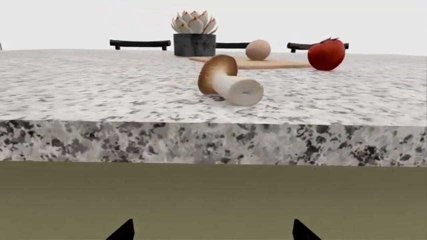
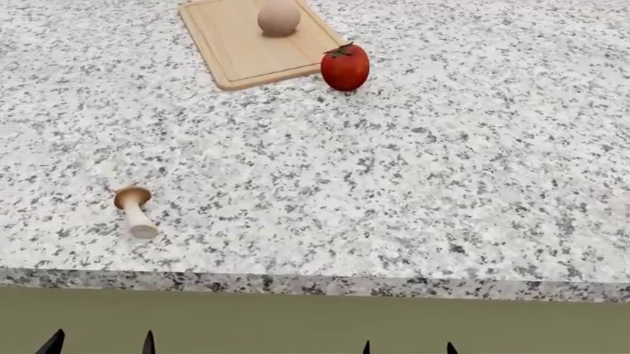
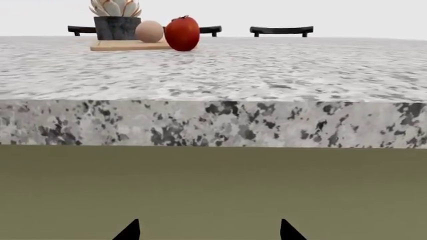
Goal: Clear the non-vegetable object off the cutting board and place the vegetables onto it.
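Note:
A pale beige egg-like lump [image 2: 279,17] sits on the light wooden cutting board [image 2: 236,51] at the far side of the granite counter. A red tomato [image 2: 346,67] stands on the counter just off the board's right edge. A mushroom [image 2: 133,210] with a brown cap lies on its side near the front left edge; it also shows in the left wrist view [image 1: 227,81]. My left gripper [image 2: 99,345] and right gripper [image 2: 406,349] are both open and empty, below the counter's front edge. Only their fingertips show.
A potted succulent [image 1: 194,35] in a dark pot stands behind the board. Dark chair backs [image 1: 140,44] show beyond the counter's far edge. The counter's thick granite front edge [image 2: 315,284] lies between my grippers and the objects.

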You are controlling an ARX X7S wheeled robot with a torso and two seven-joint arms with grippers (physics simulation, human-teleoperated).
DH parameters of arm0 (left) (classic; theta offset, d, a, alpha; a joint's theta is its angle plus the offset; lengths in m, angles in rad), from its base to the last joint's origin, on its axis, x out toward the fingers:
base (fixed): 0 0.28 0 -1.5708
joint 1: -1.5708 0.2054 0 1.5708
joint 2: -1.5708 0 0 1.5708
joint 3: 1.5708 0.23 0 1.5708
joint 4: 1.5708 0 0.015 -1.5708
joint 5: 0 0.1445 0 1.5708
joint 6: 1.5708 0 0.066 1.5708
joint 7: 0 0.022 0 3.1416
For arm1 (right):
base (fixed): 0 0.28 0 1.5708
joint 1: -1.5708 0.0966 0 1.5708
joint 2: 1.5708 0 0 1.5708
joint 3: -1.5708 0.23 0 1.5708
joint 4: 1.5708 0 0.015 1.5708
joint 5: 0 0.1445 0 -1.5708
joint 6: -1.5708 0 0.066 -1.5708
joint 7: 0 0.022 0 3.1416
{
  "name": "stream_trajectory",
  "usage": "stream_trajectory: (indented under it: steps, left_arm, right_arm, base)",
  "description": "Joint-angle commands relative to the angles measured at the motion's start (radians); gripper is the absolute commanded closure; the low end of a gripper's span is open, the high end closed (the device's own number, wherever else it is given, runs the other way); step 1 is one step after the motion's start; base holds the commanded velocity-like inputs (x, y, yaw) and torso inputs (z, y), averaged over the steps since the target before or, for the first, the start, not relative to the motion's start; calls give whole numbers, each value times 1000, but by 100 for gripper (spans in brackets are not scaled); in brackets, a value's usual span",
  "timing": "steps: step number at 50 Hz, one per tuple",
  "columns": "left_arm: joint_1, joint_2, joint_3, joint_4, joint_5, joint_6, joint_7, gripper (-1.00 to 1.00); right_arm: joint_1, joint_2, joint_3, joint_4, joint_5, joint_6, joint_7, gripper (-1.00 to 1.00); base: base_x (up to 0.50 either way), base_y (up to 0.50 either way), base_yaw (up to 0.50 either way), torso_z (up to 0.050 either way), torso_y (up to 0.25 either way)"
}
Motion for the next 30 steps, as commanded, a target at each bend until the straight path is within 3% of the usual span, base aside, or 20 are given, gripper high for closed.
stream_trajectory:
  steps: [1, 6, 16, 30]
  left_arm:
    - [0, -8, 10, 1, -10, 4, -11, -100]
    - [1, -12, 13, 7, -11, 5, -17, -100]
    - [15, -60, 10, 251, -64, -142, -25, -100]
    - [-159, -150, -107, 629, -261, -635, -126, -100]
  right_arm:
    - [0, 10, -10, -3, 3, -5, 13, -100]
    - [-3, 18, -18, -23, -11, 5, 28, -100]
    - [30, 67, -24, -340, -32, 350, 68, -100]
    - [193, 152, -94, -688, -40, 847, 53, -100]
  base:
    - [0, 0, 0, 0, 0]
    - [0, 0, 0, 0, 0]
    - [0, 0, 0, 0, 0]
    - [0, 0, 0, 0, 0]
